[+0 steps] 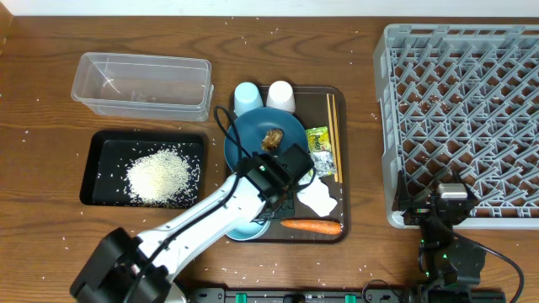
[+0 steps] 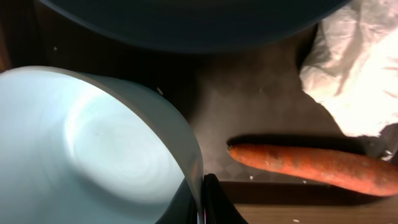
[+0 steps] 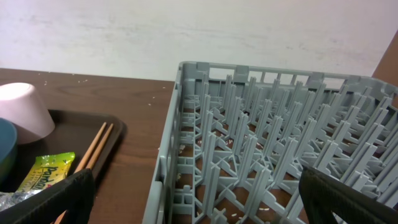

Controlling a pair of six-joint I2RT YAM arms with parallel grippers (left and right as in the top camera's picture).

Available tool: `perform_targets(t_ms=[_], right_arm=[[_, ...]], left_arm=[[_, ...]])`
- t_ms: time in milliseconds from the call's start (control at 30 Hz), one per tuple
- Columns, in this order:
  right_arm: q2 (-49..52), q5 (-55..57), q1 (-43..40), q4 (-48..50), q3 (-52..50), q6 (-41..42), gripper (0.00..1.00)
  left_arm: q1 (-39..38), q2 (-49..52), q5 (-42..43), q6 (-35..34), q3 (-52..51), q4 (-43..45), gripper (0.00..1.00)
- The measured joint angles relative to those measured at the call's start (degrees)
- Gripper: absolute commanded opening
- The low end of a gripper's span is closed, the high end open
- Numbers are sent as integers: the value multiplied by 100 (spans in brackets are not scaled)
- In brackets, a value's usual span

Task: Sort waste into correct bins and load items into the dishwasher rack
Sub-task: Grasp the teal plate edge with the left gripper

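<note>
Rice-speckled brown wooden table [image 1: 50,50] fills the room's work area, a pale wall behind it. On it, the left gripper [image 2: 200,202] is pressed together on the thin rim of the white bowl with a pale blue inside [image 2: 93,143], one dark finger on each side of the wall. That bowl sits at the near edge of the flat brown serving tray [image 1: 313,105]. Just beside it lies the orange carrot [image 2: 311,165], and past the carrot is the crumpled white napkin [image 2: 354,68]. Behind the bowl is the large round blue plate [image 1: 253,139], carrying a small brown food lump [image 1: 272,139]. To its right lie the yellow-green snack wrapper [image 1: 318,139] and the thin wooden chopsticks [image 1: 333,135]. At the tray's far edge stand a light blue cup [image 1: 246,97] and a whitish cup [image 1: 280,95], both mouth down.

Left of the serving tray, the shallow black rectangular tray [image 1: 101,147] holds a heap of white rice grains [image 1: 160,177]. The clear plastic rectangular tub [image 1: 143,80] sits behind it.

Over on the right, the right gripper [image 3: 196,193] is spread wide with nothing between its fingers, near the front left corner of the large grey lattice rack [image 1: 463,109].
</note>
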Motion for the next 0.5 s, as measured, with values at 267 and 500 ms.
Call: perform_targets(t_ms=[267,500], right_arm=[[0,0,0,2,0,0,99],[0,0,0,2,0,0,99]], left_arm=[[0,44,-22,-48,0,114,25],[0,44,-37,-42,0,251,26]])
